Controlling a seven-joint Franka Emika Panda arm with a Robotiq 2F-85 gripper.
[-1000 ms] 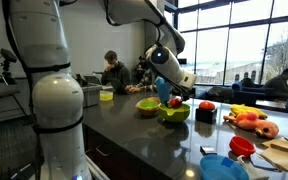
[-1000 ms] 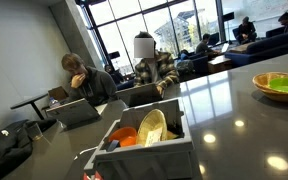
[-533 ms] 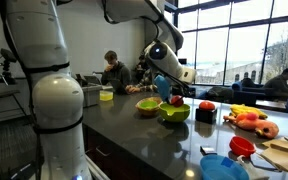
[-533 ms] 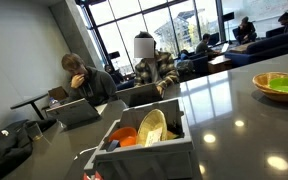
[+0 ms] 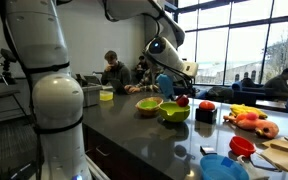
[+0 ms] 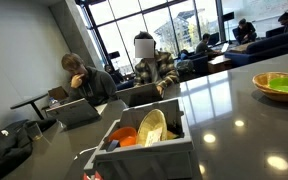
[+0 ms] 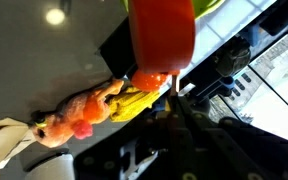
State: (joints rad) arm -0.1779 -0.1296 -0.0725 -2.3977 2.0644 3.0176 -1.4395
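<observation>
Wrist view, blurred. I see 1 big red object (image 7: 162,35) at top centre, filling space above gripper (image 7: 174,100). Gripper parts dark, rising from bottom edge; I can't make out how jaws stand, or whether they touch red object. Dark countertop (image 7: 44,60) at left, with 1 bright glare spot (image 7: 54,15). Toys (image 7: 104,108) below red object: yellow pieces beside orange-red ones. Sliver of green rim (image 7: 212,5) at top right. Pale board (image 7: 2,135) at lower left. Window grid (image 7: 274,70) at right.
</observation>
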